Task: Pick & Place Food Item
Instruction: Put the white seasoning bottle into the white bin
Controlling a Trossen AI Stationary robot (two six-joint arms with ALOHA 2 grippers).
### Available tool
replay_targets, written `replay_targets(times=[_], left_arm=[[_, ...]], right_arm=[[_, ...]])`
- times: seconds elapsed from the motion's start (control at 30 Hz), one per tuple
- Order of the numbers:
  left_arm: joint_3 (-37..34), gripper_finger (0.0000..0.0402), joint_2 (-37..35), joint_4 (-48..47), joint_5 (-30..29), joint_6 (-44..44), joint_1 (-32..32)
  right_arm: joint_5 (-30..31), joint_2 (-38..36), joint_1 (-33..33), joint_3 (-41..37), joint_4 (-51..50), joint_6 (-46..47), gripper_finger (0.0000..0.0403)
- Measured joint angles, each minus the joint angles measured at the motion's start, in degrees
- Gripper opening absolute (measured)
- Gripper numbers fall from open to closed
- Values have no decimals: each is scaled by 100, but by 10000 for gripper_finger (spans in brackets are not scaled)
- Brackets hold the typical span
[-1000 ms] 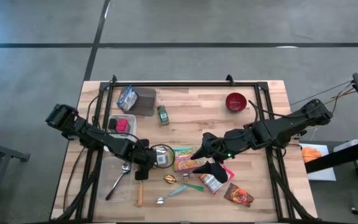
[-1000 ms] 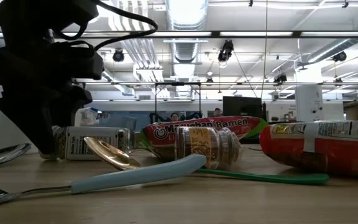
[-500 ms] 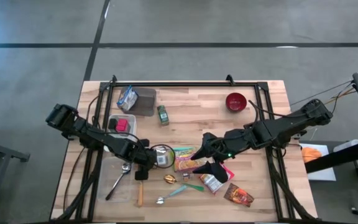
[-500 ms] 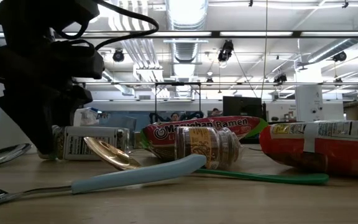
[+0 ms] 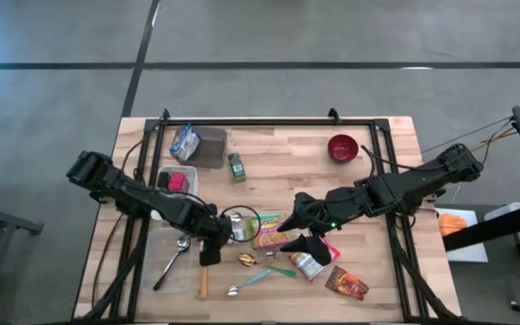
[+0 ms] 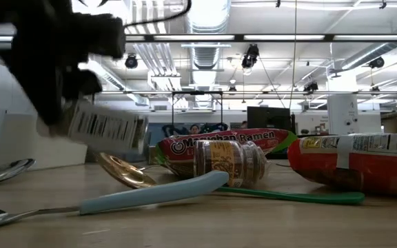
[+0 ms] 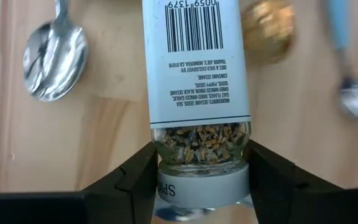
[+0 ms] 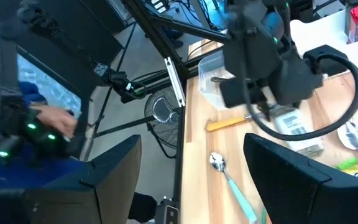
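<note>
A glass seasoning jar (image 7: 194,74) with a white barcode label and a white lid hangs above the table in my left gripper (image 5: 217,236), left of the table's middle. In the low view the jar (image 6: 105,127) is tilted, its free end lower. My right gripper (image 5: 298,217) hovers open over the ramen packet (image 5: 273,230) near the table's middle and holds nothing; its two fingers stand wide apart in the right wrist view (image 8: 191,180), which also shows the jar (image 8: 294,127) under the left arm. My left gripper pinches the jar's clear glass neck (image 7: 201,146), just beside the lid, between its two fingers (image 7: 135,180). The fingers come steeply from above and lie across the jar. The jar is lifted clear of the table and tilted, its labelled body reaching out past the fingers.
Around the jar lie spoons (image 5: 174,257), a gold spoon (image 6: 123,171), a blue-handled spoon (image 6: 150,194), a small jar (image 6: 229,163) and red packets (image 6: 353,162). Farther back stand a clear tub (image 5: 177,181), a green-lidded jar (image 5: 236,166), a bag (image 5: 186,142) and a red bowl (image 5: 342,147).
My left gripper has risen with the seasoning jar. The jar, which lay on the table before, is now lifted clear and tipped, its free end hanging lower. My right arm has kept still.
</note>
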Motion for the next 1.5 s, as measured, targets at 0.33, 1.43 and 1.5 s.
replay_targets(times=[0.33, 1.43, 1.5], left_arm=[[1767, 189, -11, -930, 438, -244, 324], [3248, 189, -331, -609, 541, 537, 424], [3248, 189, -405, -448, 534, 564, 424]], right_arm=[[2, 9, 0, -2, -690, -329, 278], [92, 22, -413, -2, -13, -40, 278], [90, 22, -427, -2, 91, -45, 278]])
